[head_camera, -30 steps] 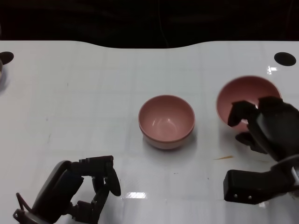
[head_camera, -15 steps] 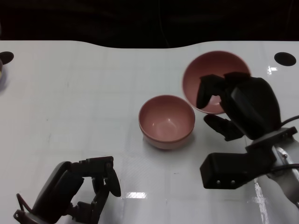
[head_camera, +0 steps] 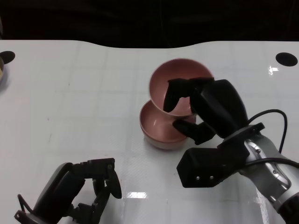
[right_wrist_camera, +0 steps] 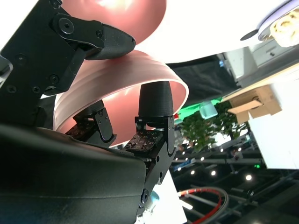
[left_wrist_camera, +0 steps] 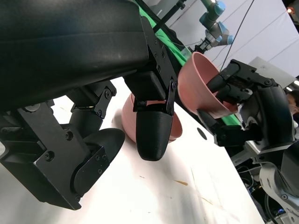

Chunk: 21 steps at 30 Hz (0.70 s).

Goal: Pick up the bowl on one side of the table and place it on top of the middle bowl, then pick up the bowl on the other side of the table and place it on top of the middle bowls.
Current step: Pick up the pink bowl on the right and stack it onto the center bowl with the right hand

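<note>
We are seeing the right robot hand (head_camera: pixel 187 114) gripping a pink bowl (head_camera: pixel 180 81) by its near rim, fingers hooked inside the rim and a thumb pressing from outside below. The held bowl is tilted, its opening facing partly toward the robot's left, and it is hanging over the far right part of the middle bowls (head_camera: pixel 161 128) at the centre of the white table (head_camera: pixel 84 93). In the head view we cannot tell whether the held bowl's underside is touching the rim below it; the left wrist view shows the held bowl (left_wrist_camera: pixel 201 86) raised and tilted beside the stack (left_wrist_camera: pixel 131 116), seemingly apart from it. The stack in the middle is sitting upright on the table, with a double rim line suggesting two nested bowls.

The left robot hand (head_camera: pixel 96 186) is resting low at the near left of the table, fingers curled inward with nothing in them, well apart from the bowls.

We are also noting a black cable (head_camera: pixel 273 114) looping behind the right forearm, a black round hole (head_camera: pixel 285 59) in the table's far right corner, and another hole (head_camera: pixel 7 57) at the far left edge.
</note>
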Tool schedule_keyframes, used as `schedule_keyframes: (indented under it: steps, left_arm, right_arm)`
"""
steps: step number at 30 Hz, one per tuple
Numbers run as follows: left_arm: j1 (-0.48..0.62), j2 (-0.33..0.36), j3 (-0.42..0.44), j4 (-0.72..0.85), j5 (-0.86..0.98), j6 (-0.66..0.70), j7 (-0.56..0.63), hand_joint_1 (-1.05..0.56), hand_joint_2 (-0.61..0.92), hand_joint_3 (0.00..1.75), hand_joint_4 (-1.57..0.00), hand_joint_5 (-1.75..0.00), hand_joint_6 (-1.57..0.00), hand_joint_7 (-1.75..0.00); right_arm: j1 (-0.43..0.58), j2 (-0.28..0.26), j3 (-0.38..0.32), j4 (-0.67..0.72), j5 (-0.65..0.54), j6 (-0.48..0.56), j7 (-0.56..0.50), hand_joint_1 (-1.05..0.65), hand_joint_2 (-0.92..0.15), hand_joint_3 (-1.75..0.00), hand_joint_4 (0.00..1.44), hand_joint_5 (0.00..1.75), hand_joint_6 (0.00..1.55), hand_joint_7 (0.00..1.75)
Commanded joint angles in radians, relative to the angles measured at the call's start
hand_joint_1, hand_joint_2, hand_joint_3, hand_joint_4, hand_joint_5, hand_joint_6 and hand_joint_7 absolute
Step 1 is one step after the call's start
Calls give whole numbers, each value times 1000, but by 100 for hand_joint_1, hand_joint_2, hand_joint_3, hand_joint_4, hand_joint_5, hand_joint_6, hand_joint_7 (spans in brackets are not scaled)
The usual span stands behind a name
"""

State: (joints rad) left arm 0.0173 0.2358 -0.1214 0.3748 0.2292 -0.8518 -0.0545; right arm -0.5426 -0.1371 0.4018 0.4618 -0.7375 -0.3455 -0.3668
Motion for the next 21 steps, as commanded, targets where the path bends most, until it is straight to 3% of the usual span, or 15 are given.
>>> schedule_keyframes:
  steps: [1,11,15,21]
  left_arm:
    - [10,9,-1,-21,11,15,-5,2,26,157,-87,-174,-86,-148]
    - [14,3,-6,-29,11,14,-6,2,25,158,-87,-173,-86,-146]
    - [13,1,-9,-26,11,4,-5,2,25,158,-87,-173,-87,-145]
    - [15,1,-10,-32,14,9,-5,1,23,161,-87,-174,-87,-145]
  right_arm:
    - [-38,9,11,43,4,-11,-7,-13,-28,-136,99,175,87,152]
    - [-74,22,47,169,-13,-35,-35,-9,-26,-129,98,175,79,164]
    - [-85,23,57,211,-16,-49,-50,-9,-26,-130,97,175,82,153]
    - [-94,29,64,258,0,-53,-35,-9,-34,-120,94,175,90,120]
